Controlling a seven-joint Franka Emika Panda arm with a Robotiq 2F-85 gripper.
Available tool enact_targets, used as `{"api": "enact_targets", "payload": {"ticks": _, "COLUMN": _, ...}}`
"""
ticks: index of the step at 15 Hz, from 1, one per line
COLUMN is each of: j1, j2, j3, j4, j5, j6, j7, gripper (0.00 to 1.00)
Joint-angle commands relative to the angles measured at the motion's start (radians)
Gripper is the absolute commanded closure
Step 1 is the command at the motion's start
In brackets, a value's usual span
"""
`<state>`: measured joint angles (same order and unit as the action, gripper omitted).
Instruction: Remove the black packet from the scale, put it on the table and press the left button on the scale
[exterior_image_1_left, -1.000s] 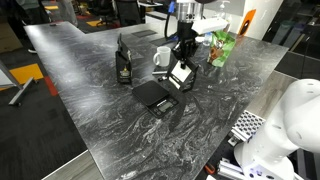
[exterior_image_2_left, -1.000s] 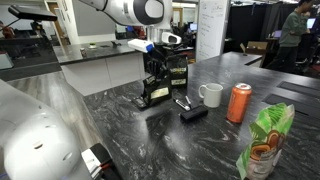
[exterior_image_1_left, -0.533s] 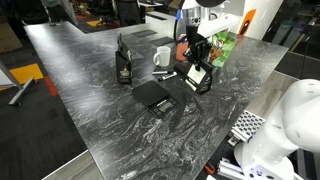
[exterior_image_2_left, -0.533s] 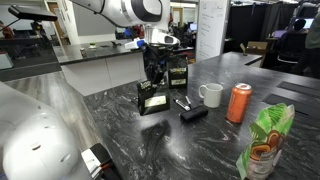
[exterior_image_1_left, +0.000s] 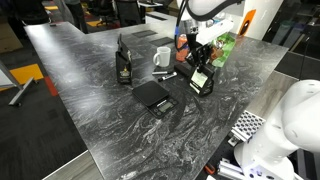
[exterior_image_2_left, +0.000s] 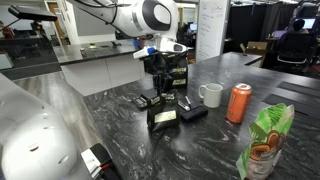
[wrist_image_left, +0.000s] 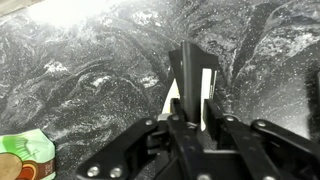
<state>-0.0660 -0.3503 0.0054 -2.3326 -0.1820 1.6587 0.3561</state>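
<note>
My gripper (exterior_image_1_left: 199, 66) is letting go of the black packet (exterior_image_1_left: 201, 80), a small black pouch with a pale square panel, on the table (exterior_image_1_left: 110, 120), off to the side of the scale. In an exterior view the packet (exterior_image_2_left: 164, 117) stands below the gripper (exterior_image_2_left: 164, 100). In the wrist view the packet (wrist_image_left: 195, 85) is loose between the opening jaws (wrist_image_left: 195, 125). The scale (exterior_image_1_left: 151, 94) is a flat black square with nothing on it; in an exterior view it (exterior_image_2_left: 143, 102) shows only partly behind the packet.
A tall black bag with a gold label (exterior_image_1_left: 124, 64), a white mug (exterior_image_1_left: 162, 58), an orange can (exterior_image_2_left: 239, 102), a green packet (exterior_image_1_left: 221, 47) and a small black item (exterior_image_2_left: 193, 113) stand on the table. The table edge runs near the robot base (exterior_image_1_left: 290, 120).
The gripper has carried the black packet sideways, then lower toward the table. The scale is still bare.
</note>
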Motion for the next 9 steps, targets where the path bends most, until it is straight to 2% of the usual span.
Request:
{"api": "enact_targets", "payload": {"ticks": 1, "j1": 0.008, "j2": 0.023, "j3": 0.002, "j4": 0.031, "j5": 0.019, "j6": -0.012, "j7": -0.049, "gripper": 0.4}}
{"api": "enact_targets", "payload": {"ticks": 4, "j1": 0.026, "j2": 0.004, "j3": 0.024, "j4": 0.055, "j5": 0.034, "j6": -0.04, "j7": -0.041, "gripper": 0.18}}
{"api": "enact_targets", "payload": {"ticks": 6, "j1": 0.031, "j2": -0.008, "j3": 0.058, "j4": 0.092, "j5": -0.001, "j6": -0.085, "j7": 0.016, "gripper": 0.04}}
{"api": "enact_targets", "payload": {"ticks": 9, "j1": 0.051, "j2": -0.004, "j3": 0.109, "j4": 0.166, "j5": -0.027, "j6": -0.159, "j7": 0.06, "gripper": 0.0}}
